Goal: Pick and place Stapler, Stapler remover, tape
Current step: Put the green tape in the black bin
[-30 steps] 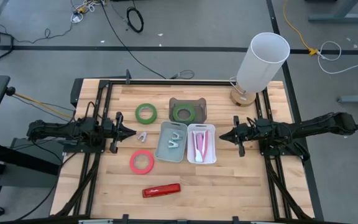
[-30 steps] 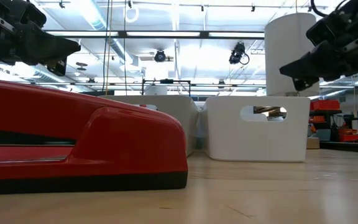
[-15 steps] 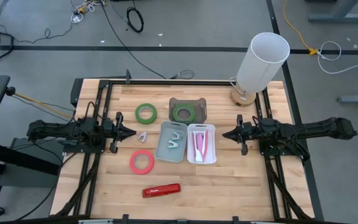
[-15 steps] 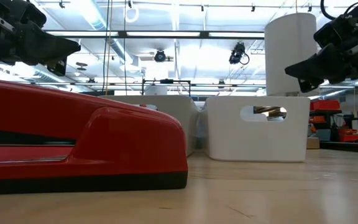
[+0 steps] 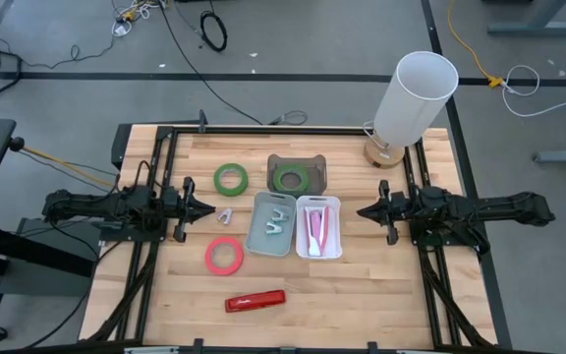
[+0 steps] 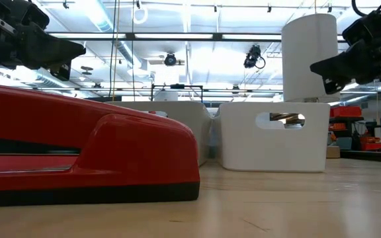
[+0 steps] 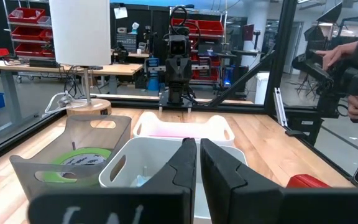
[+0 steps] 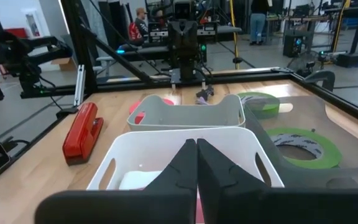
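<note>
A red stapler (image 5: pixel 255 300) lies flat on the table near its front edge and fills the low view's left (image 6: pixel 84 152). A small staple remover (image 5: pixel 225 215) rests on the wood beside a pale grey bin (image 5: pixel 271 224) that holds more metal removers. A red tape ring (image 5: pixel 224 256) and a green tape ring (image 5: pixel 230 179) lie flat on the table. Another green ring sits in a dark grey tray (image 5: pixel 290 178). My left gripper (image 5: pixel 207 208) is shut, level, at the left, holding nothing. My right gripper (image 5: pixel 361 211) is shut, level, right of the white bin (image 5: pixel 319 226).
The white bin holds a pink stapler (image 5: pixel 315 228). A white cylindrical lamp (image 5: pixel 416 98) stands on a wooden base at the far right corner. A black frame (image 5: pixel 293 131) runs along the table's far edge and sides. Bare wood lies around the red stapler.
My right gripper has drawn back a little toward the table's right edge, away from the white bin, still shut and level. Nothing on the table has moved.
</note>
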